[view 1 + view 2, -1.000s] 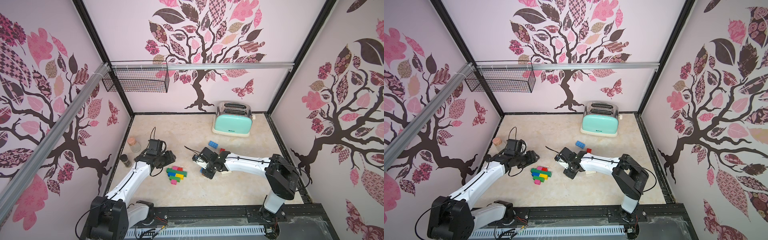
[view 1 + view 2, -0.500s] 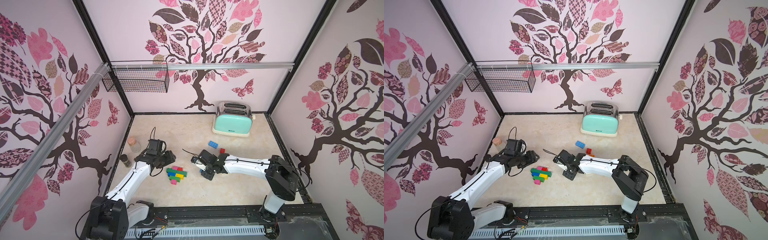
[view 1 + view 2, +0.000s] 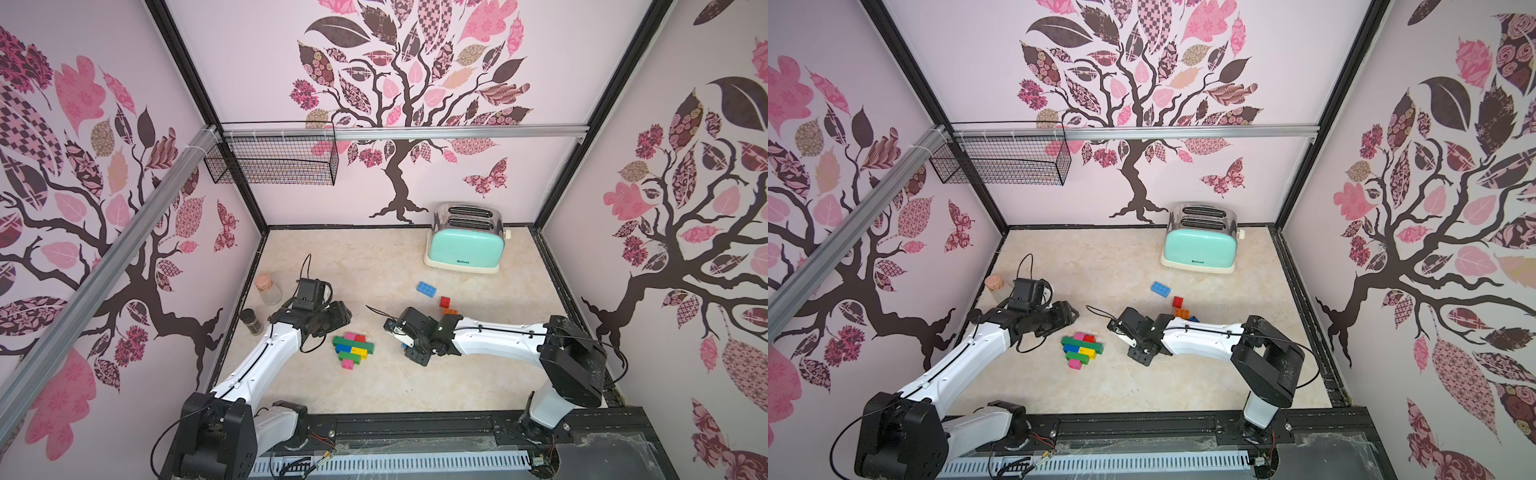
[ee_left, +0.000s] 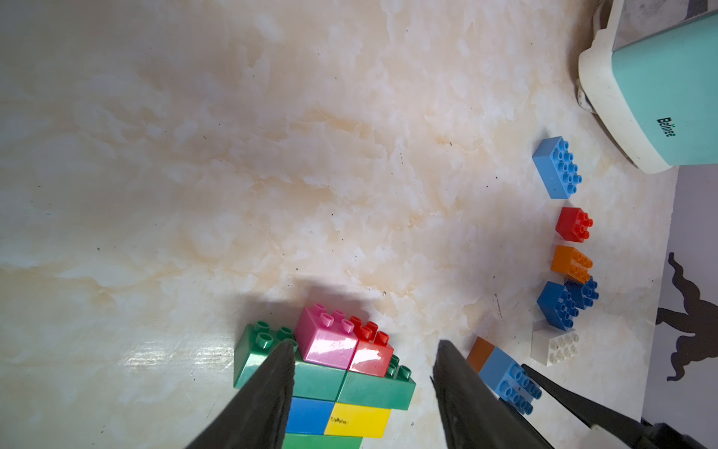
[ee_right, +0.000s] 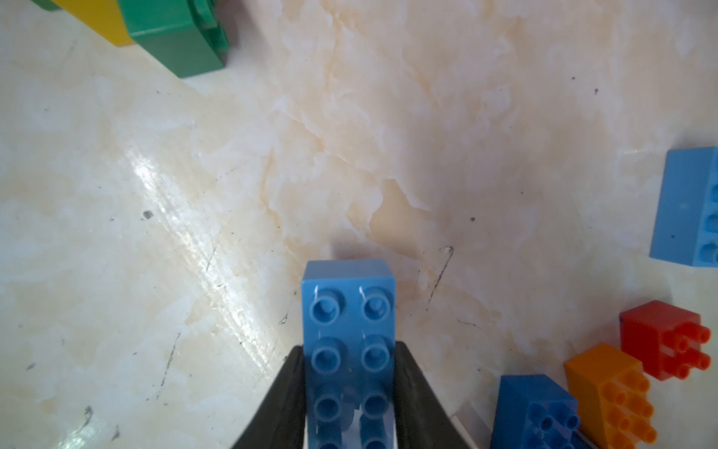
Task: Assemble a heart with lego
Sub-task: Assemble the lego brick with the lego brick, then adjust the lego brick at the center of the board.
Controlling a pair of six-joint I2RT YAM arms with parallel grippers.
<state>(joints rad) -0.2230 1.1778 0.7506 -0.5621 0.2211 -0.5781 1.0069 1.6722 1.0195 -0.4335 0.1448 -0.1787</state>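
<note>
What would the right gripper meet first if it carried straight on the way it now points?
Probably bare tabletop: the right gripper, shut on a blue brick, aims beside the lego heart, not at it; depth is unclear.

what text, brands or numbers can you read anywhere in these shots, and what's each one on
"Belinee": dark print on the mint front of the toaster, clear in the left wrist view; it also shows in both top views, barely legible there.
Tiny dark mark on the yellow brick in the lego build: too small to read.
No other words, numbers or signs show.
</note>
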